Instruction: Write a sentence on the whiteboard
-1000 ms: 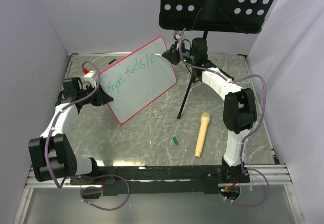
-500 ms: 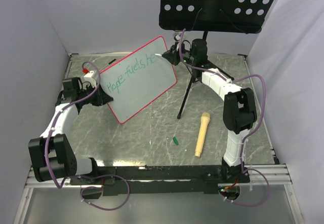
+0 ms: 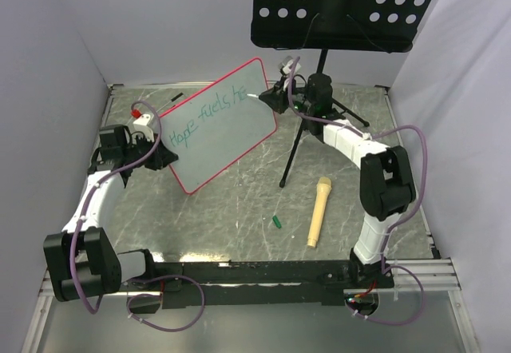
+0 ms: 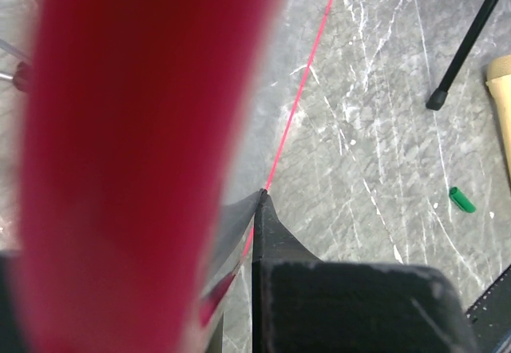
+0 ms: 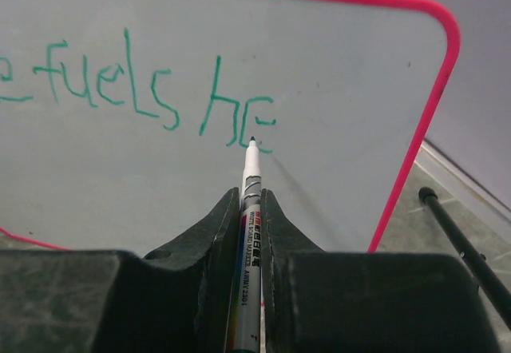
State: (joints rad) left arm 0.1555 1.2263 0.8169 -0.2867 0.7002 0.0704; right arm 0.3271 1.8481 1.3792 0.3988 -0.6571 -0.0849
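Observation:
The whiteboard (image 3: 219, 129), pink-red framed, stands tilted above the table, and my left gripper (image 3: 164, 160) is shut on its lower left edge. In the left wrist view the frame is a red blur (image 4: 136, 153) beside my black finger (image 4: 271, 233). The sentence (image 3: 206, 117) in teal-green reads "Hope fuels he"; the right wrist view shows "fuels he" (image 5: 160, 97). My right gripper (image 5: 250, 197) is shut on a whiteboard marker (image 5: 249, 233). The marker's tip (image 5: 252, 140) rests at the "e". From above, the right gripper (image 3: 275, 97) sits at the board's upper right.
A black perforated music stand (image 3: 343, 5) rises behind the board, one tripod leg (image 3: 291, 157) reaching toward the table's middle. A tan microphone (image 3: 318, 211) and a small green cap (image 3: 276, 222) lie on the marbled table. White walls close in on both sides.
The last letter has gained strokes and now reads as "e". The right gripper and marker shifted slightly down. The left arm and board moved a little.

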